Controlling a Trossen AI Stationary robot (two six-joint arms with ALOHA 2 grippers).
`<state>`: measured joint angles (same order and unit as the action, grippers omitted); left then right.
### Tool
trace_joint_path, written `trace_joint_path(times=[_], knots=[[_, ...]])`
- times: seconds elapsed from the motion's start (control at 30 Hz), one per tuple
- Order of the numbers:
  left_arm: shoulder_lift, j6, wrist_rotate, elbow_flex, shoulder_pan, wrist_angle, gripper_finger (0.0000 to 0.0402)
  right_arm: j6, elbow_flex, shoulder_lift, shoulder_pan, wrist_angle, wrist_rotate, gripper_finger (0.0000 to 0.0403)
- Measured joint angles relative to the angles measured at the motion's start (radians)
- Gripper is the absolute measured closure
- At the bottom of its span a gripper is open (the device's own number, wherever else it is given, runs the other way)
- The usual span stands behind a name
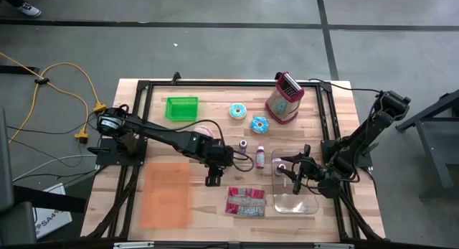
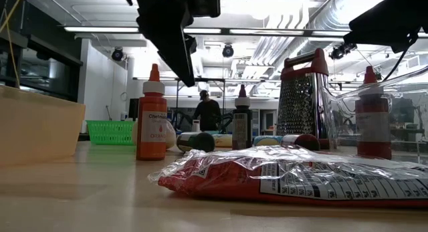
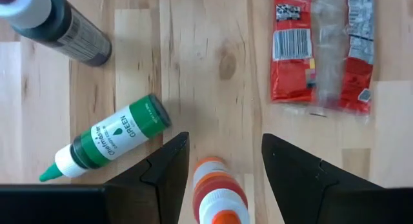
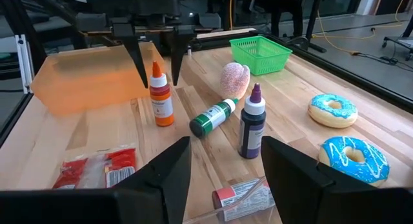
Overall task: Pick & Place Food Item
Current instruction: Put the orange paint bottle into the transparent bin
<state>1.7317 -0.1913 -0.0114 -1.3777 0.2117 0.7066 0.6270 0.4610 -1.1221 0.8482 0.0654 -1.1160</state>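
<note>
the left gripper hangs over the upright orange bottle, jaws released. a glossy crinkled red packet lies at the bottle's 4 o'clock on the wooden desk. the right gripper waits, jaws spread, holding nothing.

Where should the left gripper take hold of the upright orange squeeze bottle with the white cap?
Judging by its pose, from above, across the narrow neck or upper body of the orange squeeze bottle: it stands upright, directly beneath the open left gripper, and apart from the lying green bottle.

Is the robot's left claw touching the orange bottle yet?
Apart. In the right wrist view, the left gripper hangs open above the upright orange bottle, with a clear gap between its fingertips and the bottle's tip.
</note>
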Motion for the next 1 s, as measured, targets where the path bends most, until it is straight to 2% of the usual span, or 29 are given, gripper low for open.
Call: trace_joint_path(times=[0.2,0.53,0.7,0.83,1.0], knots=[[-0.004,0.010,-0.070,0.000,0.017,-0.004,0.0213,0.000,0.000,0.000,0.000,0.000,0.001,0.0227],[-0.025,0.014,-0.072,0.000,0.028,-0.072,0.0213,0.004,0.000,0.000,0.000,0.000,0.027,0.0227],[-0.084,0.017,-0.084,0.002,0.038,-0.052,0.0213,0.005,0.000,0.000,0.000,-0.001,0.035,0.0227],[-0.169,0.033,-0.097,0.068,0.037,-0.059,0.0213,0.005,0.000,0.000,0.000,0.000,0.044,0.0227],[-0.292,0.069,-0.067,0.252,0.031,-0.186,0.0213,0.005,0.000,0.000,0.000,0.000,0.044,0.0227]])
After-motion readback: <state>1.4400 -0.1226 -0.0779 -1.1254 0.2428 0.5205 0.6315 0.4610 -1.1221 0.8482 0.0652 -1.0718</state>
